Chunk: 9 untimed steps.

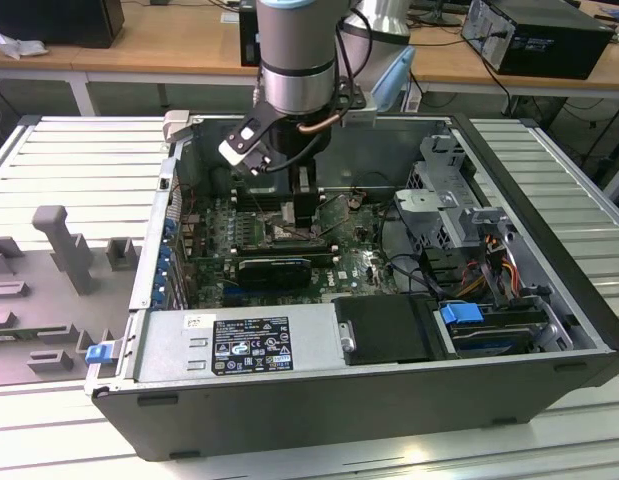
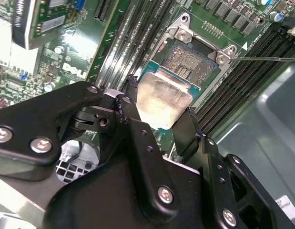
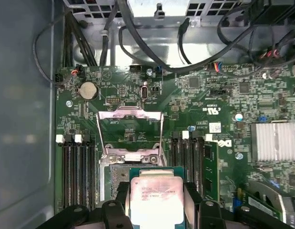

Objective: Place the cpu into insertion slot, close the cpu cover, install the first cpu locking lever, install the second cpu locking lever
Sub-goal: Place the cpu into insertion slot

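in the exterior view the arm [image 1: 297, 50] reaches down into an open computer case [image 1: 339, 410] that lies on its side. the gripper [image 1: 301, 208] is low over the green board [image 1: 359, 265], near its middle. a black expansion card [image 1: 274, 268] lies nearer to the camera than the gripper, and a grey power supply [image 1: 239, 345] with a label lies along the near wall.

in the second wrist view the gripper [image 2: 161, 102] is closed on the cpu [image 2: 161, 98]. two black fingers [image 2: 188, 129] press it on opposite edges, with the silvery face toward the camera. the cpu is over one edge of the insertion slot [image 2: 192, 59] and is not seated. the field of contacts inside the metal rim lies bare. long memory slots [image 2: 130, 43] run on both sides of the slot, and a thin wire lever [image 2: 266, 58] sticks out from it.

in the first wrist view the cpu [image 3: 156, 200] sits between the fingers [image 3: 122, 195] of the gripper [image 3: 157, 191] and hides a part of the insertion slot [image 3: 117, 179]. the cpu cover [image 3: 130, 114] stands open, swung up away from the slot. beyond it are a coin battery [image 3: 88, 89] and black cables [image 3: 137, 43]. a silver heat sink [image 3: 273, 140] is well apart from the slot.
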Each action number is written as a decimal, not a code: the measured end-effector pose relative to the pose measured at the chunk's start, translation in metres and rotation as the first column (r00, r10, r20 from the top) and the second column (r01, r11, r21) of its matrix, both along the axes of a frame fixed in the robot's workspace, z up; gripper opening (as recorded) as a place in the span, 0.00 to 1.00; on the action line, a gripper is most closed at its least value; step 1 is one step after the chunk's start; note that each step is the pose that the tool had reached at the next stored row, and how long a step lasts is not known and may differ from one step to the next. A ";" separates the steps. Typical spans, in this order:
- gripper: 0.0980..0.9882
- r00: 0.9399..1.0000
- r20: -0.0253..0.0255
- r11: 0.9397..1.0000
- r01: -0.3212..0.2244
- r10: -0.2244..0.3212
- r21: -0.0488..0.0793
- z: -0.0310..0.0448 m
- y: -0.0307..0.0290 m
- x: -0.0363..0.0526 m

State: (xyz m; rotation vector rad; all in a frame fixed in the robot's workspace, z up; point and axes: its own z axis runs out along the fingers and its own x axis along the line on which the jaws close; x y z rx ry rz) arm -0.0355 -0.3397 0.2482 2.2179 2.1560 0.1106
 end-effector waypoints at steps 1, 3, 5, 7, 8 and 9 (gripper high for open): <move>0.49 1.000 0.000 1.000 0.000 0.000 0.000 -0.0018 0.0009 0.0000; 0.49 1.000 0.000 1.000 -0.001 0.001 0.000 -0.0098 0.0067 -0.0021; 0.49 1.000 0.000 1.000 -0.003 0.003 0.000 -0.0162 0.0102 -0.0056; 0.49 1.000 0.000 1.000 -0.004 0.004 0.000 -0.0207 0.0117 -0.0075; 0.49 1.000 0.000 1.000 -0.005 0.005 0.000 -0.0235 0.0120 -0.0085; 0.49 1.000 0.000 1.000 -0.006 0.006 0.000 -0.0253 0.0122 -0.0088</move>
